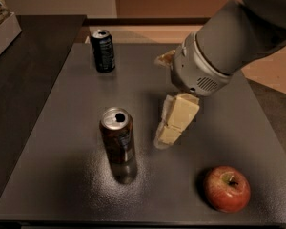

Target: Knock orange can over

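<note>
Shows the orange can (117, 136) standing upright on the dark grey table (52, 128), its silver top and open pull-tab hole facing up. Finds the gripper (163, 138) just right of the orange can and not touching it, cream fingers (182, 112) wide open with nothing held, tips slanting down toward the table, the grey arm (219, 46) coming in from behind and right of the can. Places a dark blue-black can (103, 50) upright well behind the orange can, and a red apple (227, 188) to its front right.
</note>
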Action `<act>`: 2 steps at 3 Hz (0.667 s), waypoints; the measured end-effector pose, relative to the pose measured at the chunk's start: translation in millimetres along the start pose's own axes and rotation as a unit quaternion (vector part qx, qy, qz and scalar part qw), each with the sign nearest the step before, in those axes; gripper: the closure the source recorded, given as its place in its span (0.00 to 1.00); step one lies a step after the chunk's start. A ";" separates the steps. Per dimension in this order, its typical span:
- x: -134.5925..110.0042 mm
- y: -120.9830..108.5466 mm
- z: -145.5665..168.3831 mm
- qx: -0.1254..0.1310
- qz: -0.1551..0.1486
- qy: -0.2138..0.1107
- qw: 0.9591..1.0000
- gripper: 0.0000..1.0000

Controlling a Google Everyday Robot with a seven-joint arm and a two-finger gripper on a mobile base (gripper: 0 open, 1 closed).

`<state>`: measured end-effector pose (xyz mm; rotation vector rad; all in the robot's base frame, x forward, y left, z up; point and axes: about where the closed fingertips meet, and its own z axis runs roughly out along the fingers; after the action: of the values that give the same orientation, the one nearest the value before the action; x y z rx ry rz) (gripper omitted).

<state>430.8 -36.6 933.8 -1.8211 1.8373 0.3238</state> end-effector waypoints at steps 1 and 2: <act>-21.8 11.1 28.7 -0.028 0.001 -0.045 0.999 0.00; -35.2 25.8 49.4 -0.062 -0.003 -0.082 0.995 0.00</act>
<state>413.6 20.7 906.0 -1.8235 1.7316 0.5783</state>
